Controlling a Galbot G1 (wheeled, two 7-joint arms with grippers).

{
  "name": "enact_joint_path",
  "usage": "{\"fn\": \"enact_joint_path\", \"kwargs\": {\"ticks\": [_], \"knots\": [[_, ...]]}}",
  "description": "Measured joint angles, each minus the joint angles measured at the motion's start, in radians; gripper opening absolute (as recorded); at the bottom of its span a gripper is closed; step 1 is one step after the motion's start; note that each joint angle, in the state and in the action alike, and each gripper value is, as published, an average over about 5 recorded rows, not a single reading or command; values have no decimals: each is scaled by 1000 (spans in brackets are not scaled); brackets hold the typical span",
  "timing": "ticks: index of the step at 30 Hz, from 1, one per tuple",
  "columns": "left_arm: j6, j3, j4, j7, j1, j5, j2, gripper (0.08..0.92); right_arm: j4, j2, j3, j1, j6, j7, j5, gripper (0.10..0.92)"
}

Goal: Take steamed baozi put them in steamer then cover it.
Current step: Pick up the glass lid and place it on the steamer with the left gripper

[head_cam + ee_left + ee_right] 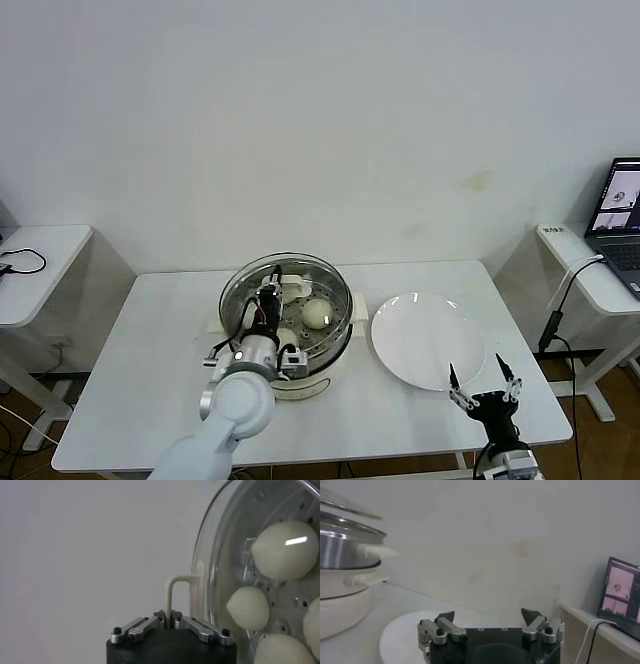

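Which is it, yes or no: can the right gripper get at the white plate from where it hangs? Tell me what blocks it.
Probably yes. The right gripper hangs open just off the near edge of the white plate, which lies bare beside the steamer. Nothing stands between them. The left gripper, shut on the cover, is over the steamer.

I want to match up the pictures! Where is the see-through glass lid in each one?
Head view: the round clear glass lid sits over the shiny steel steamer pot, mid-table, with the left gripper shut on its cream handle.
Left wrist view: it fills the right side, buns showing through it.
Right wrist view: only its rim shows at the upper left edge.
Shared landmark: the steamer pot.
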Motion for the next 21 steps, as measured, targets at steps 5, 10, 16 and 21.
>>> {"fn": "enact_joint_path", "kwargs": {"ticks": [5, 10, 16, 21], "knots": [[-5, 2, 25, 3, -3, 23, -21, 145, -3, -4, -1, -1, 2, -1, 2, 823], [-10, 1, 43, 5, -5, 41, -37, 145, -7, -8, 0, -1, 4, -2, 6, 823], [-14, -8, 47, 8, 2, 51, -41, 145, -12, -10, 0, -1, 7, -4, 6, 823], [-18, -16, 50, 8, 8, 55, -48, 145, -13, -9, -1, -2, 9, -5, 5, 823]]}}
